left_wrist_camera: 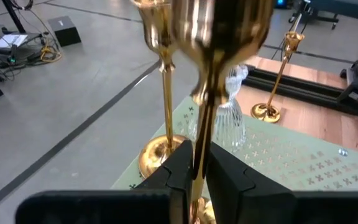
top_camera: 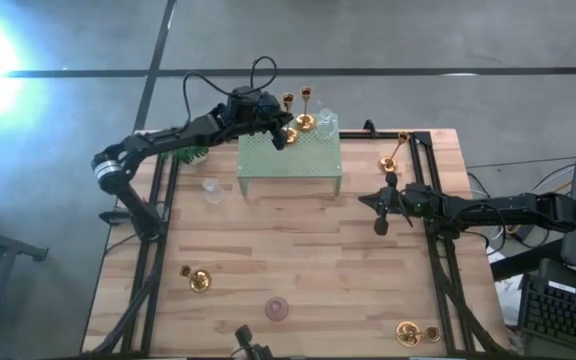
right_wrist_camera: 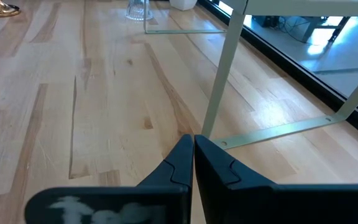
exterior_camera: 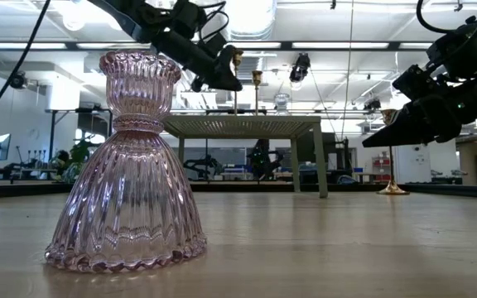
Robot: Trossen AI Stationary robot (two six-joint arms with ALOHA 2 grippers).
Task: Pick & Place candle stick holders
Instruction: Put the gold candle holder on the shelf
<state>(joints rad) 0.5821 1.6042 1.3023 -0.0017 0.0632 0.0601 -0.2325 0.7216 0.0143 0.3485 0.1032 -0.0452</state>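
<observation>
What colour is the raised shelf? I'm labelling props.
Pale green shelf with a perforated top, clearest in the high view.

In the left wrist view the nearest gold candle stick holder is blurred and cut off by the top edge, and its base is hidden behind the left gripper. In the low view the left arm hides part of the holders on the green stand. In the high view a dark object is cut off by the bottom edge and cannot be told
</observation>
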